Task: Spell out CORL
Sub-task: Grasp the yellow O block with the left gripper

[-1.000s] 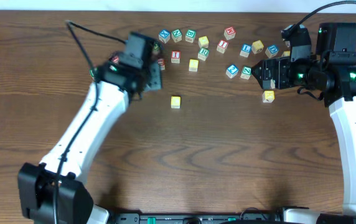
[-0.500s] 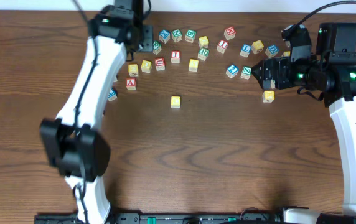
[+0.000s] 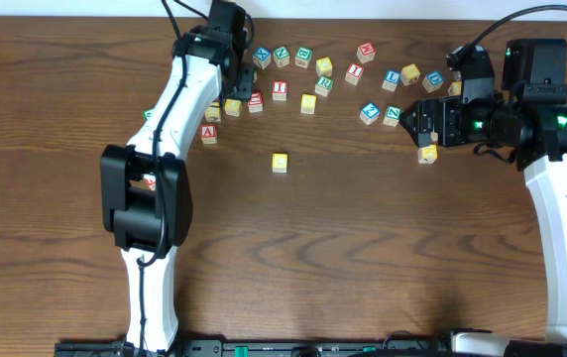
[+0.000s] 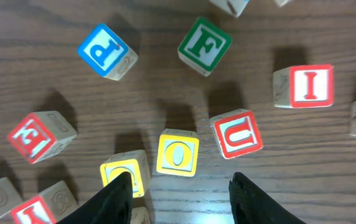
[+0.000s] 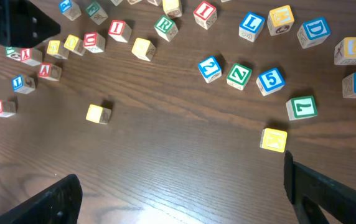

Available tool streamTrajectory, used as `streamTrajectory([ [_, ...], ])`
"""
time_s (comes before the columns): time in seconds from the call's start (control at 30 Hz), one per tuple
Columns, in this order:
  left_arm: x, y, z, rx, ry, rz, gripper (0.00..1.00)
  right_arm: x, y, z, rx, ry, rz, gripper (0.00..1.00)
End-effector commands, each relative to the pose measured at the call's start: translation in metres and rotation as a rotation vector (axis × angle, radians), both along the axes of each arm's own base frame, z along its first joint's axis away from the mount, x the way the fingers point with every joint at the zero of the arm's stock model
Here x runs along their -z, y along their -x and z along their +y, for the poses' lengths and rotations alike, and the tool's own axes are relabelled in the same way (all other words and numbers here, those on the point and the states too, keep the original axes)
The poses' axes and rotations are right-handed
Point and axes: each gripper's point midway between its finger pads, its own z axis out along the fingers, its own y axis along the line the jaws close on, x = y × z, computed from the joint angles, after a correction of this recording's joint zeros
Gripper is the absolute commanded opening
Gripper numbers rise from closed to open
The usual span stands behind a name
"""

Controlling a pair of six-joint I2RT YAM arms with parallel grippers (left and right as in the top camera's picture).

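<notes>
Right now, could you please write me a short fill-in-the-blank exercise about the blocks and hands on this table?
1. In the left wrist view, the yellow block just ahead of the left hand shows the letter ___.
2. The red-lettered block right beside it shows the letter ___.
3. The green block beyond them shows the letter ___.
4. The right hand holds nothing; its fingers are wide ___.

Missing words: O; U; F; open.

Yellow O cube (image 4: 178, 153) just ahead of the left pincer (image 4: 178, 186), red U cube (image 4: 236, 134) beside it, green F cube (image 4: 205, 45) and red I cube (image 4: 310, 86) beyond.
</notes>
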Motion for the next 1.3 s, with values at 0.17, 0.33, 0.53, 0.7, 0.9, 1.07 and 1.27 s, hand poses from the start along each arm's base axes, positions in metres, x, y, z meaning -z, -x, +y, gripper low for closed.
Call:
streamTrajectory([
  [0.17,0.039,-0.006,0.015,-0.013,-0.027,0.052,0.5,-0.005,0.0,0.0,-0.005,-0.003,-0.007,0.99],
  [0.33,0.052,-0.005,0.014,-0.01,-0.029,0.073,0.49,-0.005,0.0,0.0,0.011,-0.014,-0.001,0.99],
  [0.53,0.054,-0.008,0.014,-0.01,-0.027,0.065,0.5,-0.005,0.0,0.0,0.018,-0.019,0.003,0.99],
  [0.7,0.053,-0.009,0.013,-0.009,-0.025,0.058,0.5,-0.005,0.0,0.0,0.019,-0.019,0.004,0.99],
  [0.9,0.066,-0.001,0.014,-0.008,-0.031,0.087,0.49,-0.005,0.0,0.0,0.024,-0.023,0.007,0.99],
  [1.07,0.071,0.003,0.015,-0.008,-0.034,0.1,0.5,-0.005,0.0,0.0,0.024,-0.023,0.007,0.99],
  [1.27,0.071,0.003,0.014,-0.007,-0.031,0.099,0.5,-0.005,0.0,0.0,0.024,-0.023,0.008,0.99],
])
